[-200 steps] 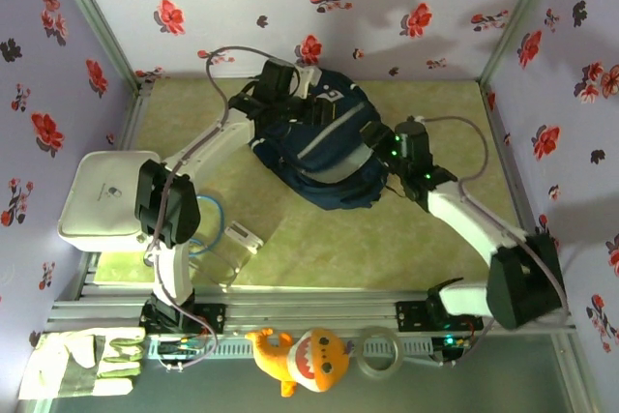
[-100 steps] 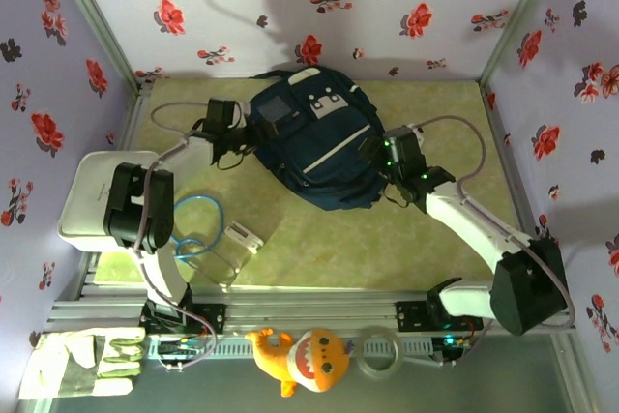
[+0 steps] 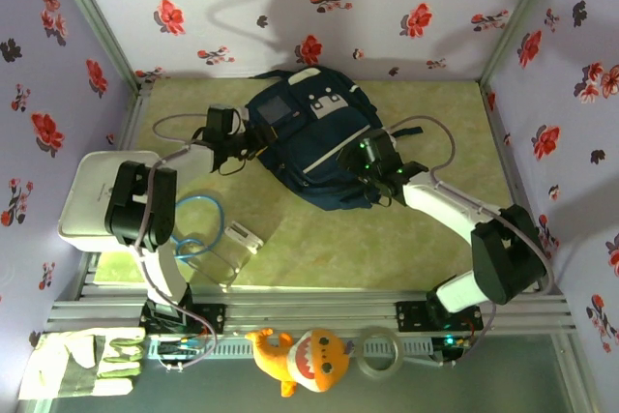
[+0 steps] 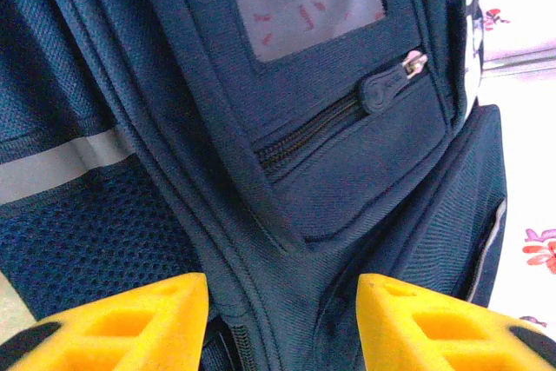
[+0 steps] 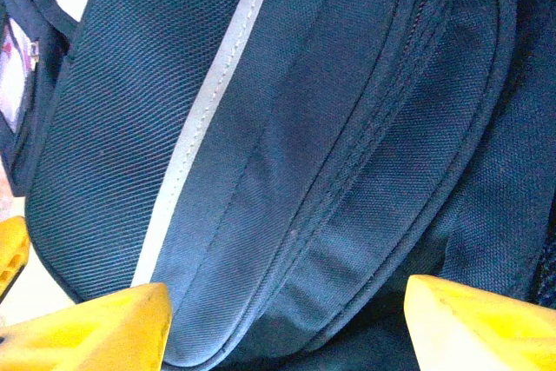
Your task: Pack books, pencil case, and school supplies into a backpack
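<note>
The navy backpack (image 3: 314,132) lies flat at the far middle of the green bench (image 3: 406,239), front pocket up, with an arm reaching in from each side. This looks like a move to steady or shift the pack, since no compartment looks open enough to take anything.

The left gripper (image 4: 282,288) faces the pack's left flank. Its yellow fingers (image 4: 130,323) are apart on either side of a seam, just below the small zipped pocket and its zipper pull (image 4: 391,84). It may be lining up on that zip or on a fold of fabric.

The right gripper (image 5: 287,288) meets the lower right of the pack, jaws spread wide around the bulging body beside the white trim line (image 5: 200,128). I cannot tell whether either gripper's pads press the cloth. The white tray (image 3: 97,195) sits well apart at the left edge.
</note>
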Motion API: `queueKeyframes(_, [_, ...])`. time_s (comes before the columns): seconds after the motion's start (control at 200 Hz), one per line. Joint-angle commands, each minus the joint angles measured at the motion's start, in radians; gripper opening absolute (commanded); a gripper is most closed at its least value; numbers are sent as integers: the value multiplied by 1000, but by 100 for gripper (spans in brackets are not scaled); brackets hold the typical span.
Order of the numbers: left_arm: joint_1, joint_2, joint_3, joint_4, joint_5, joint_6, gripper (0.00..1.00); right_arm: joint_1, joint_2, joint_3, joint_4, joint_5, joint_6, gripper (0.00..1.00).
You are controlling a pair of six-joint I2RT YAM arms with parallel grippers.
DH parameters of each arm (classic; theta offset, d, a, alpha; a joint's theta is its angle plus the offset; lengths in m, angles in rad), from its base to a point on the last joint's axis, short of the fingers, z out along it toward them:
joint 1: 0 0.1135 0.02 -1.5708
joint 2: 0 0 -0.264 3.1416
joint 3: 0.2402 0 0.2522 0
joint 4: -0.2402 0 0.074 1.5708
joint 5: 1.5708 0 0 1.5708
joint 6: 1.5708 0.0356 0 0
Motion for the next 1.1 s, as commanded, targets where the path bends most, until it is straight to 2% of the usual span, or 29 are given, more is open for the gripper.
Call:
queueKeyframes(0.0, [-6, 37, 7, 32, 26, -34, 48, 4, 29, 52, 27, -8, -18, 72])
queueKeyframes(0.15, [-16, 75, 13, 54, 49, -57, 47, -4, 89, 88, 37, -19, -37, 71])
queueKeyframes(0.385, [-24, 115, 15, 129, 61, -126, 35, -43, 175, 142, 96, -60, -92, 68])
queueKeyframes(0.6, [-39, 132, 28, 174, 71, -181, 17, -93, 273, 241, 94, -74, -233, 64])
queueKeyframes(0.8, [-81, 105, 24, 214, 71, -257, 0, -161, 353, 353, 109, -167, -366, 63])
queueKeyframes(0.92, [-114, 83, 3, 299, 63, -366, 0, -176, 361, 418, 33, -141, -439, 65])
queueKeyframes(1.095, [-153, 47, -31, 408, 21, -492, 0, -183, 233, 400, -157, 26, -453, 74])
